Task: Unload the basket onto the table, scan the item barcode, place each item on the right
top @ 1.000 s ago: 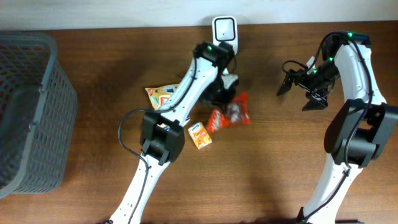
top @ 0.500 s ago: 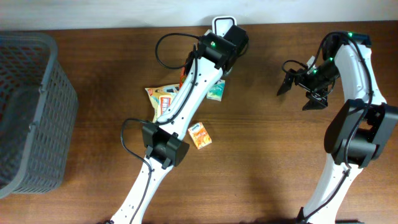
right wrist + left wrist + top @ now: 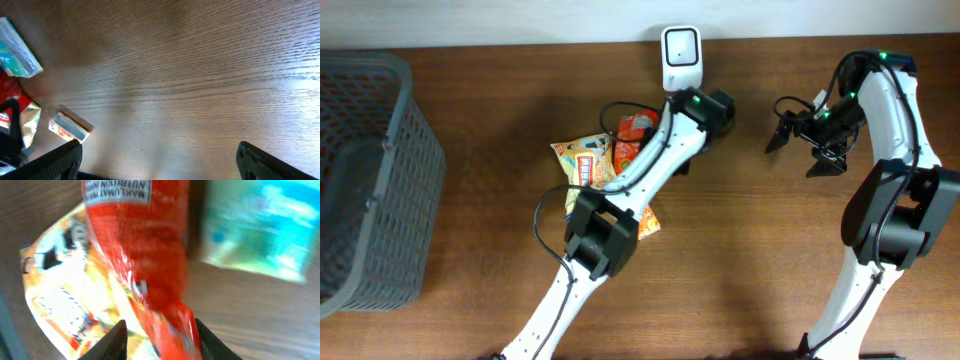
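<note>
The red packet [image 3: 636,128] lies at the far middle of the worktop [image 3: 760,260], just near-left of the scanner [image 3: 680,50], its edge over the yellow packet [image 3: 582,160]. In the left wrist view it runs down the middle of the frame, blurred, with a teal packet [image 3: 260,225] to its right. The left fingers [image 3: 119,337] stand parted with the packet's end between them. A gap shows on one side, so I judge they are not pinching it. The right fingers [image 3: 55,162] are spread wide over bare wood at the right, holding nothing.

No barcode shows on the packet, only a white printed label [image 3: 117,190] at its far end.

To do the step well, the left fingers should close on a plain edge of the red packet alone, clear of the yellow one beneath. The foil is slippery and crinkles, so a firm pinch near a seam suits it. Then lift it, turn the coded face flat towards the scanner window, and hold it steady and uncreased.
</note>
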Tool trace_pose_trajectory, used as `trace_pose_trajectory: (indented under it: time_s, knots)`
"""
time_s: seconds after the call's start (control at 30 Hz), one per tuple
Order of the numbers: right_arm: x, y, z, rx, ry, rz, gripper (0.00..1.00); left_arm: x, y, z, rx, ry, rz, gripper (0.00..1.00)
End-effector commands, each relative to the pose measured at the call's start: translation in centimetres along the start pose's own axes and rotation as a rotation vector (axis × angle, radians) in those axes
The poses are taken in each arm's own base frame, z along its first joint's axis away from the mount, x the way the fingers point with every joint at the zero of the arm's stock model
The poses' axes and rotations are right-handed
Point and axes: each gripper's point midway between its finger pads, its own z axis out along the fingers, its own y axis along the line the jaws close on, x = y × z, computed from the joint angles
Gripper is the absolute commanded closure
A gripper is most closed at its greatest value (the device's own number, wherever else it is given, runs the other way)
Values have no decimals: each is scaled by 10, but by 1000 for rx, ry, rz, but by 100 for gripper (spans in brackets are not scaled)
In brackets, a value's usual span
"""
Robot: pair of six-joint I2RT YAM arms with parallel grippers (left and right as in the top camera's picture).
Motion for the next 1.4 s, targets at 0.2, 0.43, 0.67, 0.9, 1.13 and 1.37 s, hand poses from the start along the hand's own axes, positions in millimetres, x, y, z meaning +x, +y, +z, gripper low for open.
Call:
trace_pose_trajectory:
  time_s: [0.2,0.43,0.67,0.9,1.13,1.37]
  knots:
    - [-3,3,-5,0,-19,-22,1,-50,45,-74,277,-164,-201,62]
    - [-3,3,-5,0,-19,-22,1,-88,50,9,387,-91,-334,100]
    - [-3,3,-5,0,-19,-22,2,-20,-39,6,570,194,-166,100]
    - [-3,3,-5,0,-19,-22,1,-38,-50,-45,641,12,-72,100]
    - [-3,3,-5,0,-19,-22,1,-24,2,26,352,135,-152,100]
    - [-3,3,-5,0,-19,-22,1,-9,-119,-22,699,134,-25,100]
